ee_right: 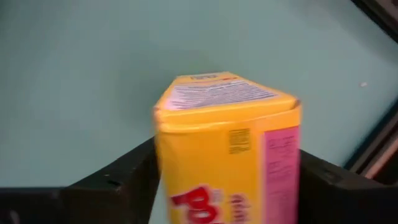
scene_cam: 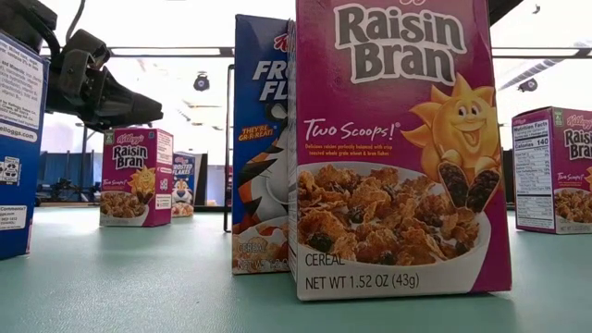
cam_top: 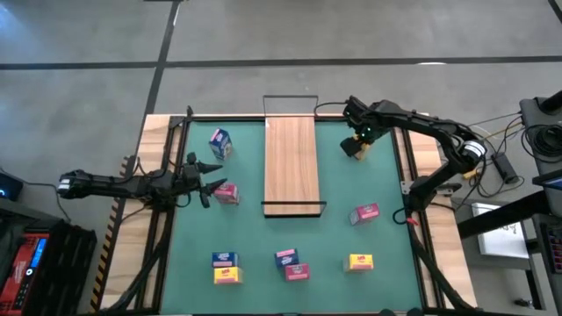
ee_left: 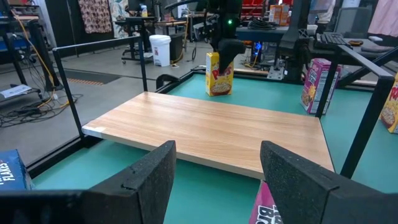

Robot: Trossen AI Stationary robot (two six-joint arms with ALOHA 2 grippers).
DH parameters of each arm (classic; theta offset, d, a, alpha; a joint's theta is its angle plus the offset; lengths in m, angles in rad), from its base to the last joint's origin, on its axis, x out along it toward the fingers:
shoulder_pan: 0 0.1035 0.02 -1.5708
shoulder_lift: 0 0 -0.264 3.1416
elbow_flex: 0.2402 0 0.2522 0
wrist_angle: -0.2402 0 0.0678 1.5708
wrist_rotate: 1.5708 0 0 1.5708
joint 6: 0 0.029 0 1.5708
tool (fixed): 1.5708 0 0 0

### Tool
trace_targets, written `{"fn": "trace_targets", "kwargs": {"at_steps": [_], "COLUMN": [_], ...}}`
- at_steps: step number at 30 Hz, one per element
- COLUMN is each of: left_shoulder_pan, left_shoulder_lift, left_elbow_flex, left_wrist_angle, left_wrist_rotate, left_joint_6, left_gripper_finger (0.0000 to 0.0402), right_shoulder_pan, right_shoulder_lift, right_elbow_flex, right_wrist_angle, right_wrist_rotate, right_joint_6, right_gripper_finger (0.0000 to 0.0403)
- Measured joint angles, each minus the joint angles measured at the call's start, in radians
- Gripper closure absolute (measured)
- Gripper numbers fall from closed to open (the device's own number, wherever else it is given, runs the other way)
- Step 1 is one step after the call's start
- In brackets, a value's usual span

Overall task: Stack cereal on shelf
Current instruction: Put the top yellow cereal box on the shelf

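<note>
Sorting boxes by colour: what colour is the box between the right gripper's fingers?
Yellow box, with a pink side panel; right wrist view shows it best.

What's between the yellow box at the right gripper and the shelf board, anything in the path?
Nothing visible. The yellow box sits between the right gripper's fingers on the green table, just off the shelf's right long edge. The strip of table between them is bare, and the board top holds nothing. The other boxes lie nearer the front or on the left.

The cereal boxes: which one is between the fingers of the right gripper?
The yellow box on the green table, right of the shelf at its far end. The right gripper is at it; all other boxes stand apart from that gripper.
</note>
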Motion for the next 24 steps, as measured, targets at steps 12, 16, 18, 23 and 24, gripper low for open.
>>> {"fn": "trace_targets", "kwargs": {"at_steps": [12,16,18,23,24], "left_shoulder_pan": [0.000,0.000,0.000,0.000,0.000], "left_shoulder_lift": [0.000,0.000,0.000,0.000,0.000], "left_elbow_flex": [0.000,0.000,0.000,0.000,0.000], "left_wrist_angle": [0.000,0.000,0.000,0.000,0.000], "left_wrist_rotate": [0.000,0.000,0.000,0.000,0.000], "left_joint_6": [0.000,0.000,0.000,0.000,0.000], "left_gripper_finger": [0.0184,0.0184,0.0184,0.0184,0.0184], "right_shoulder_pan": [0.000,0.001,0.003,0.031,0.038], "right_shoulder_lift": [0.000,0.000,0.000,0.000,0.000], "right_elbow_flex": [0.001,0.001,0.008,0.081,0.105], "right_wrist_angle": [0.011,0.016,0.012,-0.008,-0.023], "right_wrist_rotate": [-0.030,-0.063,-0.096,-0.145,-0.145], "right_joint_6": [0.071,0.187,0.216,0.330,0.357], "right_gripper_finger": [0.0241,0.0249,0.0248,0.0234,0.0232]}}
